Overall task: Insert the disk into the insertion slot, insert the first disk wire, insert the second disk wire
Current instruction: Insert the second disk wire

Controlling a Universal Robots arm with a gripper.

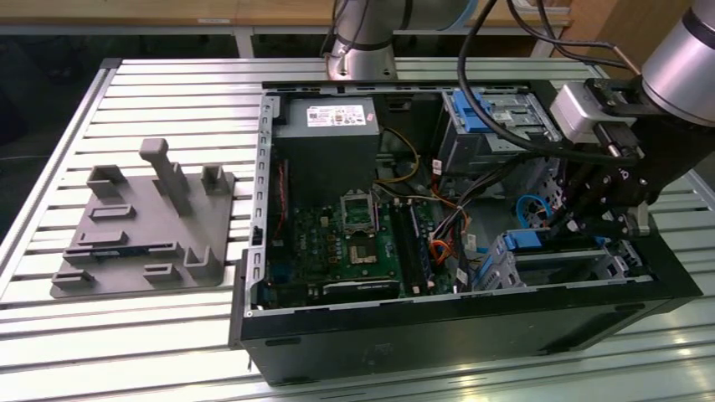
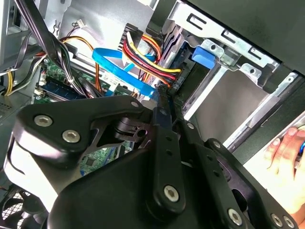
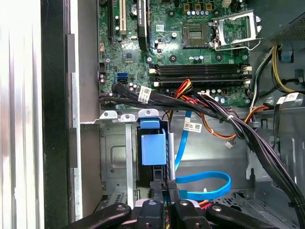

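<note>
disk frame: bright blue plastic clip [image 3: 153, 148] on the drive edge, a lighter blue tab above it; in the exterior view [image 1: 525, 241] the same blue
insertion slot: silver sheet-metal cage [image 3: 114, 157] with slotted, punched walls
flat data cable: sky-blue ribbon [image 3: 205, 177], glossy
power wire bundle: red, yellow, orange and black strands [image 2: 143, 59]
motherboard: dark green board [image 3: 190, 52] with black slots and silver socket frame
gripper: matte black linkage [image 2: 164, 102] with silver screw heads
computer case: black shell [image 1: 447, 327], grey inside
fixture plate: plain grey moulded block [image 1: 146, 226], exterior view's left
table: pale silver slatted aluminium [image 1: 123, 335]

Dim case interior, overexposed edge glare
</note>
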